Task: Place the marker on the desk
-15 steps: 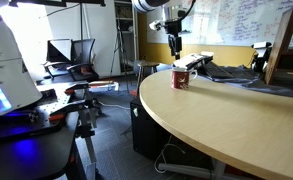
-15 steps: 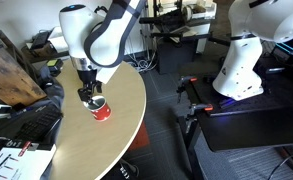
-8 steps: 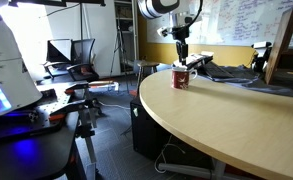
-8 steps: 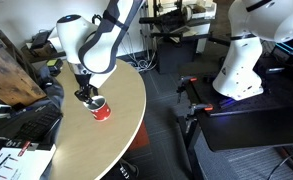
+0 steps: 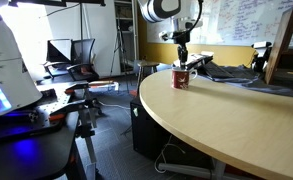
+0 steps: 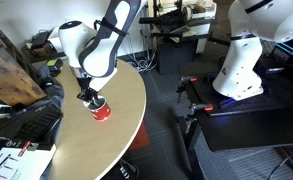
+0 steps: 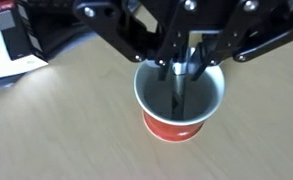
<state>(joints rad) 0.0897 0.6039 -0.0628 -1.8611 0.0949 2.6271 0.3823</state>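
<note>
A red mug (image 7: 176, 128) with a white inside stands on the light tan desk (image 7: 56, 120). The dark slim marker (image 7: 177, 95) stands upright inside the mug. My gripper (image 7: 181, 72) reaches down into the mug's mouth, its fingers still closing around the marker's upper end from both sides. In both exterior views the gripper (image 5: 181, 62) (image 6: 89, 98) hangs straight over the mug (image 5: 180, 78) (image 6: 102, 112) near the desk's (image 5: 226, 125) (image 6: 111, 145) curved edge. The marker is too small to make out in the exterior views.
Papers and dark gear (image 5: 226, 70) lie on the desk behind the mug. A wooden panel (image 6: 11, 75) and a keyboard (image 6: 21, 125) crowd that side. A black table (image 5: 31, 130) with white equipment (image 6: 244, 55) stands across the aisle.
The gripper has come down over the mug and its fingers are closing in from wide apart toward the marker.
</note>
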